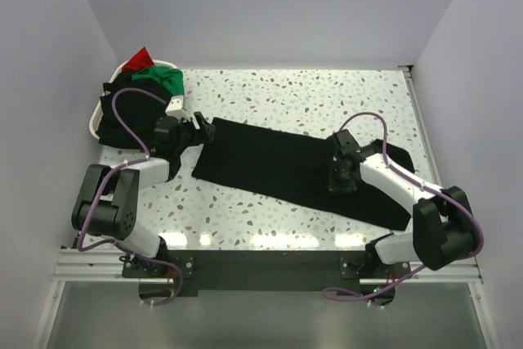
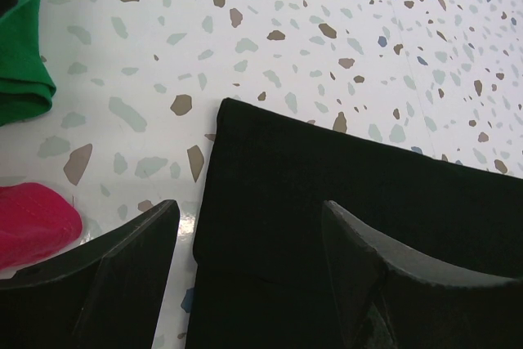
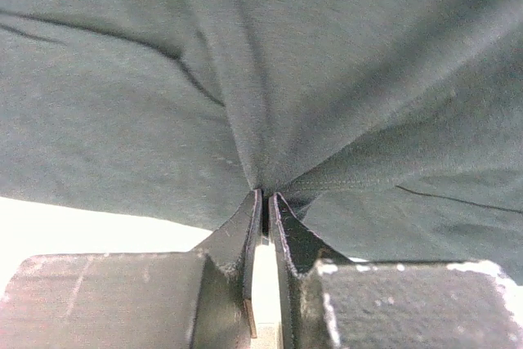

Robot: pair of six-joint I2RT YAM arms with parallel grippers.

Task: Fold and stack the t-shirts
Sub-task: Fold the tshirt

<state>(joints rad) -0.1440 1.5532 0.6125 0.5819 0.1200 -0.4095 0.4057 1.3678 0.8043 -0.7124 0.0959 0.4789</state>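
Observation:
A black t-shirt [image 1: 294, 171], folded into a long strip, lies slantwise across the speckled table. My left gripper [image 1: 198, 132] is open at its left end; in the left wrist view one finger stands over the cloth [image 2: 343, 202] and the other over bare table, the corner between them. My right gripper [image 1: 340, 176] is shut on a pinch of the same shirt [image 3: 270, 104] near its right part, and the cloth puckers into the fingertips [image 3: 265, 195]. More shirts, black, green [image 1: 160, 78] and red [image 1: 140, 59], are heaped in the white basket.
The white basket [image 1: 92, 123] stands at the far left beside the left arm. A green shirt edge [image 2: 20, 46] and a pink-red one [image 2: 33, 218] show at the left of the left wrist view. White walls close in the table.

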